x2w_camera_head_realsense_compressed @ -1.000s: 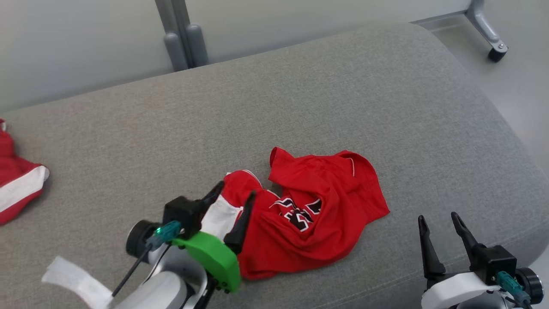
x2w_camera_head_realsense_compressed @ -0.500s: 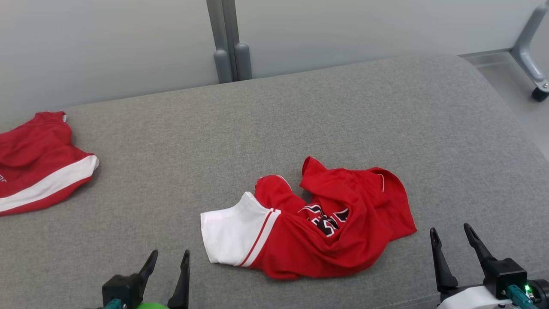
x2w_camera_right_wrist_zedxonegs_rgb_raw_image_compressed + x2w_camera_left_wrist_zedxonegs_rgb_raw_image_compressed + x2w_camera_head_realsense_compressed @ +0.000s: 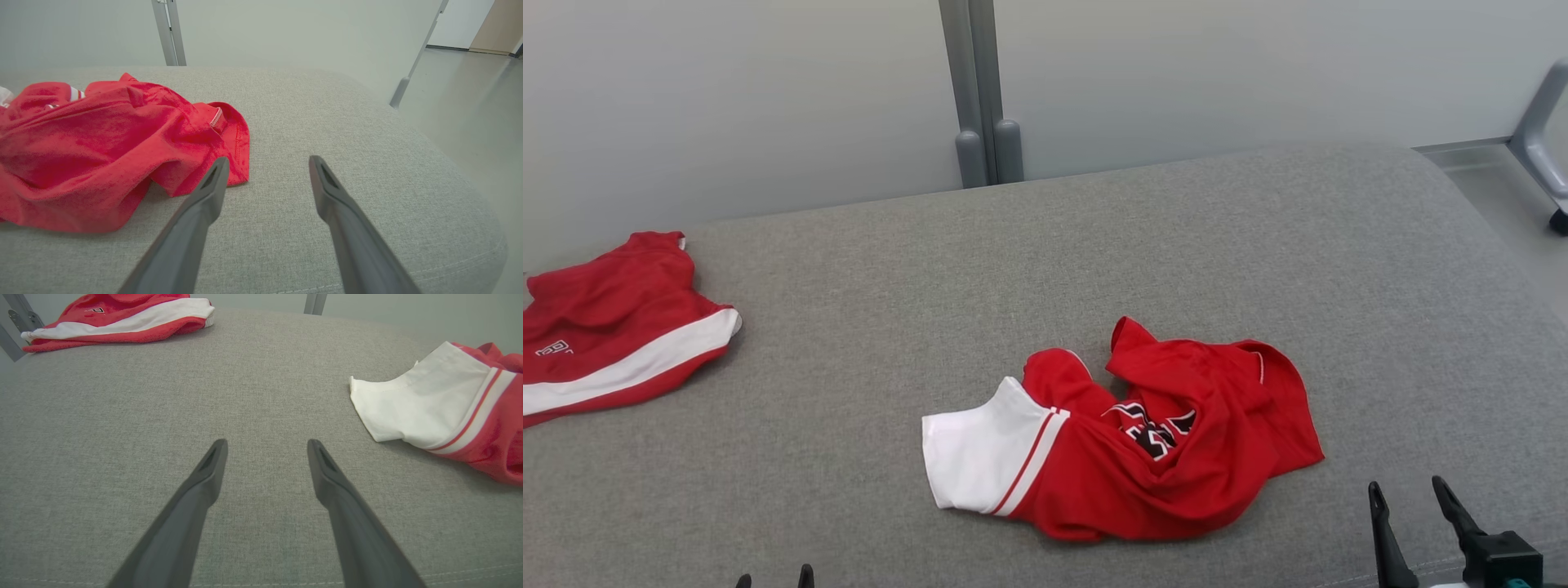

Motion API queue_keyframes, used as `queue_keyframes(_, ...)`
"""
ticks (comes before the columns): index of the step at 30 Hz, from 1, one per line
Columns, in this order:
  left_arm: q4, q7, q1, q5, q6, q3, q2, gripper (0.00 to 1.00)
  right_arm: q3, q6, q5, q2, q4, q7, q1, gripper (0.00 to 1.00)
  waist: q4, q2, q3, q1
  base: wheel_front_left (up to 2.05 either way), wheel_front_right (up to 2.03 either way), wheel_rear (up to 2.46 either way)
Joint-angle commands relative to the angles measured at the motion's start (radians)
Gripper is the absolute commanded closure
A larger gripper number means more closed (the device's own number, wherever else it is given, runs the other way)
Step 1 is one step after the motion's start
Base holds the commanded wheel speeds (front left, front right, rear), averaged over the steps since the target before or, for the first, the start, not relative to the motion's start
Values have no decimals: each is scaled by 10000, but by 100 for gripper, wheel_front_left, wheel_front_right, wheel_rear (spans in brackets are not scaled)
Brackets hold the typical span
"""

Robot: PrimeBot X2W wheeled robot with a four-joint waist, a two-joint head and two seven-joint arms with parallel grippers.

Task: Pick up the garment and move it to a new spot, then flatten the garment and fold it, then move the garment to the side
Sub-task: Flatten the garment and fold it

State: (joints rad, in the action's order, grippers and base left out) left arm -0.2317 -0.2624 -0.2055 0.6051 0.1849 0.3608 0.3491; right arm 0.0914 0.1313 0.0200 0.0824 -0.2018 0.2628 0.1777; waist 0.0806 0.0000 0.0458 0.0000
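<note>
Right gripper (image 3: pixel 268 158) stands wide just beside the crumpled red-and-white garment (image 3: pixel 1176 482).

I read this as an indoor test space in an office-type building, not a home. I am working over a broad grey upholstered cushion (image 3: pixel 1094 261) with a stitched front seam. Right behind it stand pale frosted partition panels (image 3: pixel 1241 73) joined by a grey metal post (image 3: pixel 980 82). One angled metal foot (image 3: pixel 1534 122) ends in a castor on the smooth grey floor (image 3: pixel 470 106). Further off, my right wrist camera catches a white door (image 3: pixel 461 20) beside a beige wall (image 3: pixel 498 28). A red jersey (image 3: pixel 1160 457) lies crumpled on the cushion.
</note>
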Motion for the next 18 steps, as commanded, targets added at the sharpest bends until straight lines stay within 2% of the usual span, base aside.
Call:
queue_keyframes(1,-18,-31,-177,-281,-167,-270,-94,0,109,-11,-134,-9,17,31,103,0,-27,0,13,0,0,0,0)
queue_keyframes(10,87,-33,-540,-1528,-1285,-1823,-1034,0,153,-11,-334,-158,680,31,-31,0,-96,0,-10,0,0,0,0)
queue_keyframes(18,-92,-33,-679,-2265,-1957,-2689,-1631,0,-457,-11,-134,-14,942,31,-434,0,-208,0,-68,0,0,0,0)
